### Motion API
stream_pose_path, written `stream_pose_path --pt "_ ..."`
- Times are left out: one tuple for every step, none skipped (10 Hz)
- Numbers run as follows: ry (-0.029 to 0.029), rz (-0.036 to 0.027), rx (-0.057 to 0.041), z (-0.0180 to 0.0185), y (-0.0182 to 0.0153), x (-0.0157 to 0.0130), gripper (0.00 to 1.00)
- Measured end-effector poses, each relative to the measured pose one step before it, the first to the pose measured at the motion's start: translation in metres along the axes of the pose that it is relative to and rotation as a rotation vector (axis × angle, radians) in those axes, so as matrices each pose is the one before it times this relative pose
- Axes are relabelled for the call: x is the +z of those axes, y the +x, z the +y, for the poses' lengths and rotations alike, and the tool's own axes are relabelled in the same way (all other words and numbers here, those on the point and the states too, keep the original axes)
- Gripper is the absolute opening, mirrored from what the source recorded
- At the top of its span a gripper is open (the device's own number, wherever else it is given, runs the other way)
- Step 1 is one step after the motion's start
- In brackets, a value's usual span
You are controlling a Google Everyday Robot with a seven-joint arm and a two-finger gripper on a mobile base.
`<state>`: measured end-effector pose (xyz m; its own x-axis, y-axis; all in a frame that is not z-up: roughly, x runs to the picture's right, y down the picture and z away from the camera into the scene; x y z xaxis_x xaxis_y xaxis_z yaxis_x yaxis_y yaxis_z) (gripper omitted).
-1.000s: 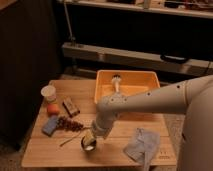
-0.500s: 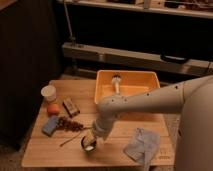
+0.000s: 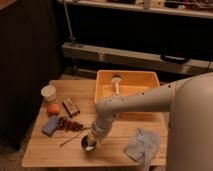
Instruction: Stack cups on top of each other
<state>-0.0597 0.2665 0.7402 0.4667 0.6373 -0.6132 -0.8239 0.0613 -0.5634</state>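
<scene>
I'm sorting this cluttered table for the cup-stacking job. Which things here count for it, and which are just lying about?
For the job:
- steel cup, near the table's front edge
- white cup, back left
- claw, down at the steel cup

Just lying about:
- yellow bin with a brush in it
- orange
- blue sponge
- grey cloth
- snack bar

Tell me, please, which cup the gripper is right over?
The shiny steel cup at the table's front edge, directly under the gripper; the white cup stands far off at the back left.
</scene>
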Motion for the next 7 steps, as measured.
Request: stream_pose_path --pt "-0.00293 0.00829 0.00323 -0.00201 0.00091 0.00204 0.4" --pt "-0.00361 0.01135 -0.00116 -0.00048 0.00032 0.00143 0.4" --pt "-0.00278 0.01477 -0.00271 0.00012 0.00071 0.00191 0.4" --pt "-0.00314 0.01562 -0.01255 0.00399 -0.00122 0.0016 0.38" --pt "-0.00324 0.01765 -0.02495 0.00901 -0.00306 0.00103 0.3" --pt "-0.001 0.01277 -0.02413 0.00938 -0.00311 -0.00019 0.21" --pt "0.00063 0.01167 -0.02628 0.01135 -0.00331 -0.00274 0.12"
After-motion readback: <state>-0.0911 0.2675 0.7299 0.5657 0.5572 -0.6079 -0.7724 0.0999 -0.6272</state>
